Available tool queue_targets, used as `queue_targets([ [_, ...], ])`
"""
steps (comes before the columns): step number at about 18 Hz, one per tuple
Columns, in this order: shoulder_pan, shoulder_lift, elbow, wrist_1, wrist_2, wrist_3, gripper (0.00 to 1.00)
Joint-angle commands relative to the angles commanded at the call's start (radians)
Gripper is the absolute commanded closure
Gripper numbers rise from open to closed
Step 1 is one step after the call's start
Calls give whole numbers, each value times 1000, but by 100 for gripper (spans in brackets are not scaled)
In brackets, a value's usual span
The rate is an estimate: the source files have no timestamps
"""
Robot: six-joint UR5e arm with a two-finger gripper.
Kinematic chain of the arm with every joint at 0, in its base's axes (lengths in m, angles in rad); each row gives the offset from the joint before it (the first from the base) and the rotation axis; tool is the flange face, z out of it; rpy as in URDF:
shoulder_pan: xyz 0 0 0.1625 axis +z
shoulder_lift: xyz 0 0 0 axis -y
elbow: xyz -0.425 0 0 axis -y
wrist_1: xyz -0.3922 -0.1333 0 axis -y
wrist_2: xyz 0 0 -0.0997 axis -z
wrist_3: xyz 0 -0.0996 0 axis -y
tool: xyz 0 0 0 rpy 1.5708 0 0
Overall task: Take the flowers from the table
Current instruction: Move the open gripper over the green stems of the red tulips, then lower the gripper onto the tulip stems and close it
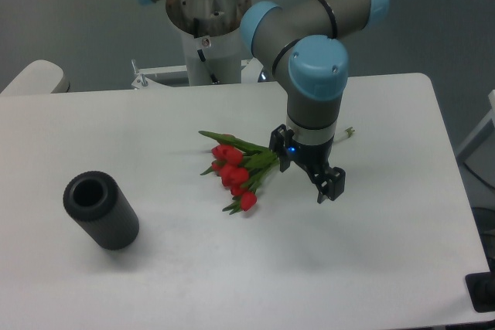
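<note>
The hand is hanging open, gripping nothing, over the stems of the flowers, which are lying flat mid-desk, seemingly lining up for a stem grasp.

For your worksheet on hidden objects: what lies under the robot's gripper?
Under the gripper lie the flowers' green stems on the white table. The arm covers the mid-stems; pale cut ends show beyond.

Grey tubular arm, light blue joint caps, black jaws, small blue light
</note>
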Motion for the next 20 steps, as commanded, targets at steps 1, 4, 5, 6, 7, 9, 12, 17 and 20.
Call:
queue_targets([
  [1,5,2,-2,-9,34,23,0],
  [4,15,2,-37,-6,46,34,0],
  [5,22,2,-48,-3,46,34,0],
  [6,28,2,-55,-3,46,34,0],
  [7,28,2,-60,-3,43,34,0],
  [9,31,0,-103,6,42,36,0],
  [12,35,0,-129,9,40,52,0],
  [17,42,-5,-222,116,40,102,0],
  [20,42,-8,-249,140,37,100,0],
])
